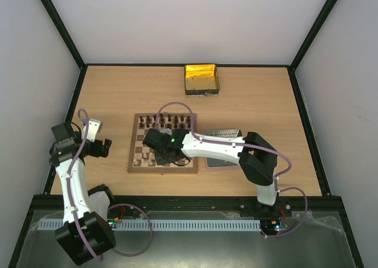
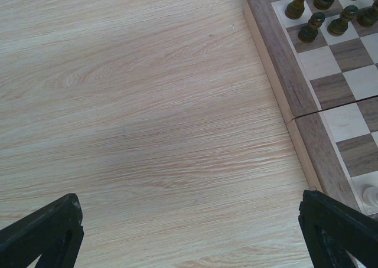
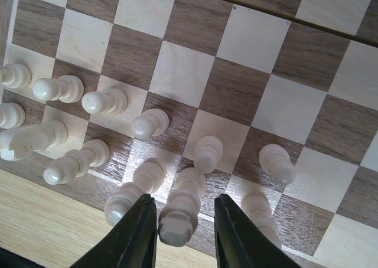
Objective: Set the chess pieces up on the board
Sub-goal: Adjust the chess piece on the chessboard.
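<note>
Claw on my right [image 3: 184,202] narrowed astride cream piece [image 3: 176,221] at board [image 3: 236,91] near edge, clamp unclear; left claw [image 2: 189,198] spread wide.

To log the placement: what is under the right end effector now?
Under the right end effector, a tall cream piece stands between the fingers on the board's near row. What lies beneath the fingers is the board.

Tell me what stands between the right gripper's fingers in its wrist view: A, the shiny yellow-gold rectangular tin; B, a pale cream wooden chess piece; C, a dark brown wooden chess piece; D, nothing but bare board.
B: the right wrist view shows a pale cream turned wooden chess piece standing between the fingers of the right gripper, in the last row by the edge of the square checkered wooden chessboard.
</note>
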`<state>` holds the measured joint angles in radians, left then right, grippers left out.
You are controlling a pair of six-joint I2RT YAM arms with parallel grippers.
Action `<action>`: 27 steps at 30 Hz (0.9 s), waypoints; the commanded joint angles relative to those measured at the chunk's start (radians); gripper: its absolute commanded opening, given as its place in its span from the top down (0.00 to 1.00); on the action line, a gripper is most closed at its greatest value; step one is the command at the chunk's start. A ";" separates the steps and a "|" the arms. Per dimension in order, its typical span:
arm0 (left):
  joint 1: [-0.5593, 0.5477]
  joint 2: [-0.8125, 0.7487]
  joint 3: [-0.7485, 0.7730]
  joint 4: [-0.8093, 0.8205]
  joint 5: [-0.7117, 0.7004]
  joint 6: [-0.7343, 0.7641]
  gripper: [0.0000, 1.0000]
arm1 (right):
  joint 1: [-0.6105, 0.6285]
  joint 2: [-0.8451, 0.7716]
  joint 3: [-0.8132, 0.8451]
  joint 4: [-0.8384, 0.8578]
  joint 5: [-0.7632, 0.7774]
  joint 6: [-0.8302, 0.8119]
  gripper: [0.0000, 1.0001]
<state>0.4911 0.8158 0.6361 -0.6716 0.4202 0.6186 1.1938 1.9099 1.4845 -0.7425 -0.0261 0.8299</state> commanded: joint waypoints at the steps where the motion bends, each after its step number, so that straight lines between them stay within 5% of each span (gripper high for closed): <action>1: -0.003 0.005 -0.010 -0.007 0.017 0.008 0.01 | 0.013 0.025 0.033 0.003 0.003 -0.009 0.74; 27: -0.003 0.003 -0.011 -0.004 0.015 0.006 0.01 | 0.016 0.020 0.023 -0.001 0.021 -0.006 0.80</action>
<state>0.4911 0.8181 0.6361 -0.6716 0.4202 0.6189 1.2041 1.9282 1.4952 -0.7345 -0.0269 0.8268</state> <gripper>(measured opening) 0.993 0.201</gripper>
